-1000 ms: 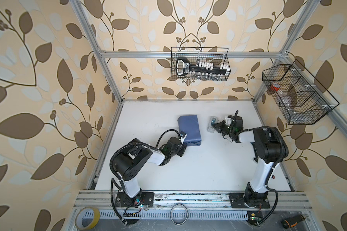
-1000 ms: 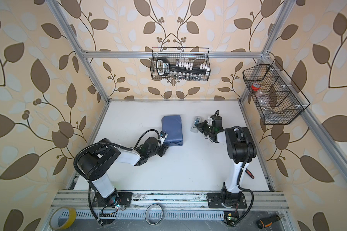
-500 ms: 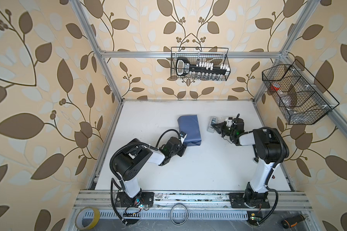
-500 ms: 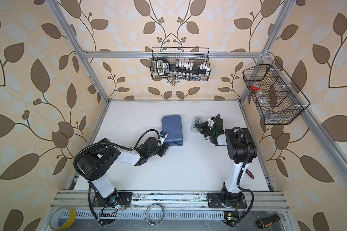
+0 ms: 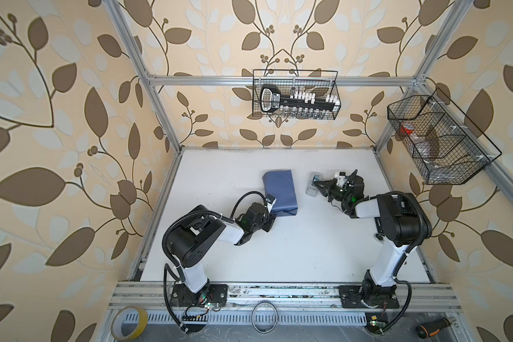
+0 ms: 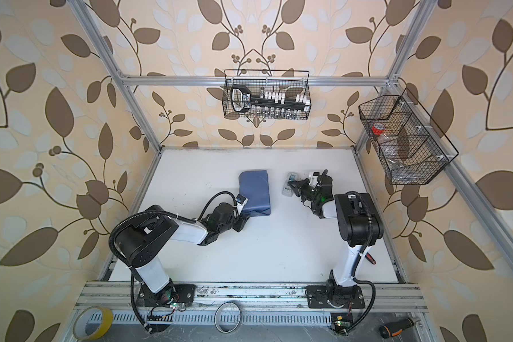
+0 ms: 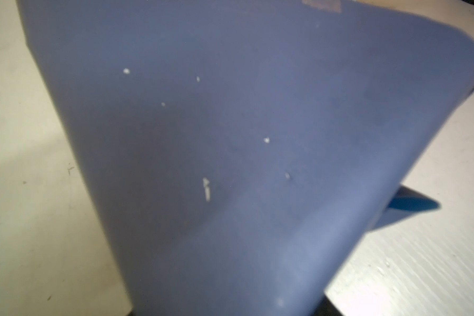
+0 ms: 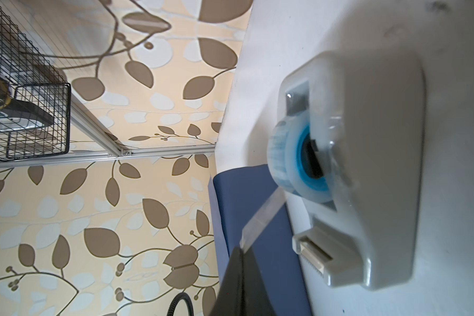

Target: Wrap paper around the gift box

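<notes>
The paper (image 5: pixel 280 189) (image 6: pixel 256 189), slate blue side out, lies folded into a flat bundle at the middle of the white table (image 5: pixel 293 254). The gift box is hidden inside it. My left gripper (image 5: pixel 269 220) (image 6: pixel 241 222) is at the bundle's near-left corner, closed on it. Paper (image 7: pixel 230 136) fills the left wrist view and covers the fingertips. My right gripper (image 5: pixel 316 183) (image 6: pixel 291 184) (image 8: pixel 241 247) is shut on a clear tape strip (image 8: pixel 260 219) pulled from the grey tape dispenser (image 5: pixel 311 191) (image 8: pixel 367 164), which stands to the right of the bundle.
A wire basket (image 5: pixel 295 94) with tools hangs on the back wall and another basket (image 5: pixel 439 142) on the right wall. A yellow tape roll (image 5: pixel 129 322), a clear ring (image 5: pixel 264 319) and a screwdriver (image 5: pixel 433 327) lie along the front rail.
My right gripper has shifted a little to the right at the dispenser, with the tape end in it. The left arm and the bundle have not moved.
</notes>
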You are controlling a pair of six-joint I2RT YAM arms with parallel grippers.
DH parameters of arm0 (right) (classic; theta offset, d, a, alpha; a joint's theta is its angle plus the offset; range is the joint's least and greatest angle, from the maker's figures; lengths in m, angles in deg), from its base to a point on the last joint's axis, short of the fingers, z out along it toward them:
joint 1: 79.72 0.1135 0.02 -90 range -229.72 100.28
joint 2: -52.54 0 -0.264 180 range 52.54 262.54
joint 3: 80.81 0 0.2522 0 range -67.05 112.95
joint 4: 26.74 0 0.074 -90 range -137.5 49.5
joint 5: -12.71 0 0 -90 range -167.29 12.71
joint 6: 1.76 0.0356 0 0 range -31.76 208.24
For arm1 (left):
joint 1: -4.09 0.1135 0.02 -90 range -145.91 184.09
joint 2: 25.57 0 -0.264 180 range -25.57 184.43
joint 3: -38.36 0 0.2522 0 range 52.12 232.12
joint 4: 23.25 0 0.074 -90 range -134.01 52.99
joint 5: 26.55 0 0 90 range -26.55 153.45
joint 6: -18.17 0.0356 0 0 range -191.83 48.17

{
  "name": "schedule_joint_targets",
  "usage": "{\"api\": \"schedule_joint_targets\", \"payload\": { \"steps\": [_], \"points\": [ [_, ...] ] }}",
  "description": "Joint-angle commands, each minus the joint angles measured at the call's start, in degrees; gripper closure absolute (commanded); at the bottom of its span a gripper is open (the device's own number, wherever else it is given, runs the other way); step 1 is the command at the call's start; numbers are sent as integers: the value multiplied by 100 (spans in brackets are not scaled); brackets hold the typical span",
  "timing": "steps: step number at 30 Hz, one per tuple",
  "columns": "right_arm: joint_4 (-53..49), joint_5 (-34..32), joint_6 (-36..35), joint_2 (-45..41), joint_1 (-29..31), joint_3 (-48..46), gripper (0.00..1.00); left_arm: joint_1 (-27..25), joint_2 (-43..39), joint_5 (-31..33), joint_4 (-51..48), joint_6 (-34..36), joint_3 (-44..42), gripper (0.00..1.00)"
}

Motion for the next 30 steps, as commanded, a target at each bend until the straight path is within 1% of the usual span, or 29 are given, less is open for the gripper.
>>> {"api": "schedule_joint_targets", "payload": {
  "steps": [1, 7, 16, 23, 30],
  "points": [
    [242, 209, 95, -214, 54, -235, 100, 59, -47, -53, 170, -68, 8, 47],
    [246, 119, -27, -222, 243, -491, 100, 63, -43, -64, 170, -67, 2, 47],
    [329, -37, -135, 49, 410, -670, 100, 59, -55, -71, 176, -77, 1, 47],
    [111, -217, -385, 307, 443, -689, 100, 57, -63, -70, 170, -81, 1, 47],
    [-369, -601, -757, 586, 410, -620, 100, 62, -91, -63, 170, -76, -21, 47]
  ]
}}
